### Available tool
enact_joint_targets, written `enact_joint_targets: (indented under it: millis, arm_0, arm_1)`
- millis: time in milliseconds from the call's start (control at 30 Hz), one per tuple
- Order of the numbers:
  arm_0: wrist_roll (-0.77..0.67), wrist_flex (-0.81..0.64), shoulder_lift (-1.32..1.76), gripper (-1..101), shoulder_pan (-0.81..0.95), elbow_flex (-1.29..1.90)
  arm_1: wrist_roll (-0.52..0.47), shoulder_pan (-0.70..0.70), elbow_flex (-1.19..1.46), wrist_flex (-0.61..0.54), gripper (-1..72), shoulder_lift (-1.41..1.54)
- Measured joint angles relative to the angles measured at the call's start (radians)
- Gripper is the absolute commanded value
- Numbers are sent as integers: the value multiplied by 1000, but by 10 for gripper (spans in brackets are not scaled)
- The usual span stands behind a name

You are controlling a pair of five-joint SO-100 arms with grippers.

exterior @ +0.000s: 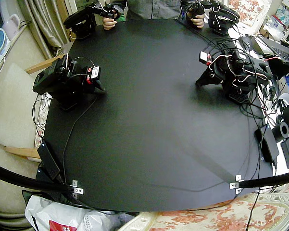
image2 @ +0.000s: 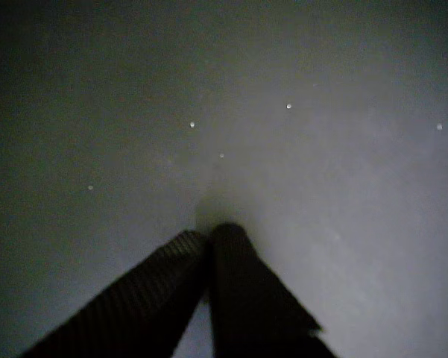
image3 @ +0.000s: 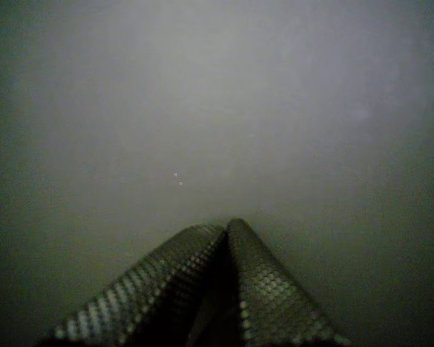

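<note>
Both arms sit folded low on the black table (exterior: 149, 125). My right gripper (exterior: 102, 89) rests with its tip down on the table top, near its own base. Across the table, my left gripper (exterior: 201, 82) also points down at the surface beside its base. In a wrist view a gripper (image2: 211, 233) has its two dark jaws pressed together over bare table. In another wrist view a gripper (image3: 226, 225) shows textured jaws closed tip to tip. Neither holds anything. No loose object lies near either gripper.
A person's hands (exterior: 109, 23) hold leader arms at the far edge. Cables and a laptop (exterior: 274, 48) crowd the edge behind the left arm. A black power brick (exterior: 50, 161) and a cable (exterior: 74, 127) lie near the right arm. Metal brackets (exterior: 77, 187) mark the near edge.
</note>
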Motion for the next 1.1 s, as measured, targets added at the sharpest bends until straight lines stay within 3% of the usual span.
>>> enact_joint_targets:
  millis: [233,1100]
  arm_0:
    - [-9,-132,0,0,-2,18]
    - [-9,-132,0,0,0,29]
  arm_1:
    - [43,61,0,0,-3,0]
    - [46,67,0,0,-3,0]
